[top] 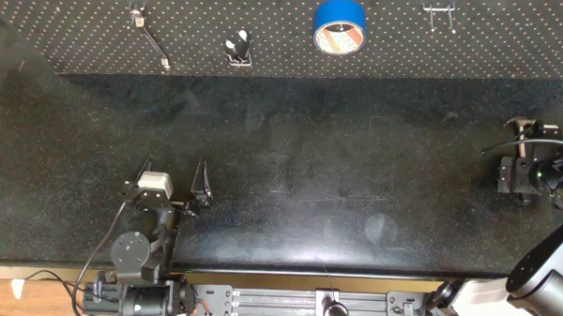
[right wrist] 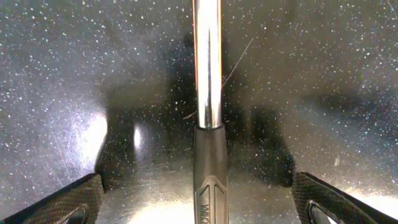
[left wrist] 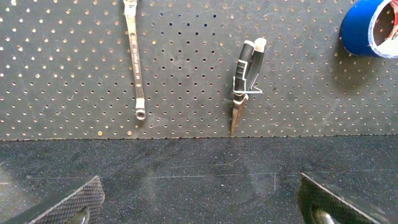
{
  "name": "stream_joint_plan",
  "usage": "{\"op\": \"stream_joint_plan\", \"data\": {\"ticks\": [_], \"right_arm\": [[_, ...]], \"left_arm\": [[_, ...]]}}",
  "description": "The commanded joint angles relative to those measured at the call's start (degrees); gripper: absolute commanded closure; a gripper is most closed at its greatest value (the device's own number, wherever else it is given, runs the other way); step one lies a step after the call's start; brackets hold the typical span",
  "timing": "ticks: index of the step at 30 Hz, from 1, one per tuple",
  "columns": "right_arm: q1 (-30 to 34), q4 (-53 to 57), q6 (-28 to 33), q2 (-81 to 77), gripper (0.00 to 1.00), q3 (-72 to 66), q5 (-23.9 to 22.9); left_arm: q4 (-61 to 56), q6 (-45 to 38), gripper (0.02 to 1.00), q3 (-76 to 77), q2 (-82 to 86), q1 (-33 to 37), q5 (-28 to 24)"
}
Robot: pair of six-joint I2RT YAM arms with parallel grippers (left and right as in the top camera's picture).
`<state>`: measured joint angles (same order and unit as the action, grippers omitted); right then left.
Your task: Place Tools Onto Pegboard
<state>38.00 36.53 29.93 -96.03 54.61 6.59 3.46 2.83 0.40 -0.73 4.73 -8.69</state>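
Pegboard: stands along the mat's far edge. Tape, wrench and pliers hang on it, so the task looks mostly done.
Mat: bears the hammer at its far right.
Right gripper: straddles the hammer's handle with its fingers wide apart, clamped on nothing. The step in hand is grasping the last tool.
Left gripper: sits near its base, fingers apart and empty, facing the board.
Hammer: the right wrist view shows its shaft and grip centred between the fingers. The top view shows only what is probably its head.
Hook: bare, right of the tape, seen from above. The next move calls for closing on the grip, lifting, and hanging the head here.
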Motion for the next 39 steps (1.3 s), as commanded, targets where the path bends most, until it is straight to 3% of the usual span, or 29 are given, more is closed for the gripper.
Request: {"op": "stream_joint_plan", "data": {"ticks": [1, 3, 5, 6, 8, 9, 15, 18, 20, 23, 26, 27, 31, 39], "right_arm": [[0.33, -1.07, 1.05, -1.75, 0.009, -0.04, 0.52], [0.33, -1.18, 1.05, -2.32, 0.009, -0.04, 0.5], [0.33, -1.49, 1.05, -2.47, 0.364, -0.04, 0.5], [0.33, -1.53, 1.05, -2.47, 0.419, -0.04, 0.5], [0.33, -1.51, 1.05, -2.49, 0.684, -0.07, 0.48], [0.35, -1.53, 1.05, -2.75, 0.904, -0.07, 0.46], [0.33, -2.6, 0.76, -2.84, 0.925, -0.26, 0.66], [0.33, -2.71, -0.48, 9.31, 0.925, -0.28, 8.7], [-0.33, -3.06, -7.08, 19.02, 0.928, -0.28, 11.56], [-6.45, -3.08, -15.54, 33.14, 0.923, -0.28, 11.56], [-18.91, -5.57, -21.68, 40.37, 0.925, -0.28, 11.52], [-23.82, -7.8, -22.05, 41.16, 0.923, -0.28, 11.5], [-33.92, -14.01, -22.03, 40.74, 0.925, -0.28, 11.47], [-36.33, -16.81, -22.84, 33.22, 0.925, -0.28, 4.55]], "left_arm": [[0.35, -0.13, 0.023, -0.09, 0.52, 0.13, -1.01], [0.35, -0.13, 0.023, -0.09, 0.52, 0.13, -1.01], [0.35, -0.13, 0.023, -0.09, 0.52, 0.13, -1.01], [0.35, -0.13, 0.023, -0.09, 0.52, 0.13, -1.01], [0.35, -0.13, 0.023, -0.09, 0.52, 0.13, -1.01], [0.35, -0.13, 0.02, -0.09, 0.52, 0.13, -1.01], [0.35, -0.13, 0.023, -0.09, 0.52, 0.13, -1.01], [0.35, -0.13, 0.02, -0.09, 0.52, 0.13, -1.01], [0.35, -0.13, 0.023, -0.09, 0.52, 0.13, -1.03], [0.35, -0.13, 0.023, -0.09, 0.52, 0.13, -1.01], [0.37, -0.13, 0.023, -0.09, 0.52, 0.13, -1.01], [0.35, -0.13, 0.023, -0.09, 0.52, 0.13, -1.01], [0.35, -0.13, 0.025, -0.09, 0.52, 0.13, -1.01], [0.35, -0.13, 0.023, -0.09, 0.52, 0.13, -1.01]]}}
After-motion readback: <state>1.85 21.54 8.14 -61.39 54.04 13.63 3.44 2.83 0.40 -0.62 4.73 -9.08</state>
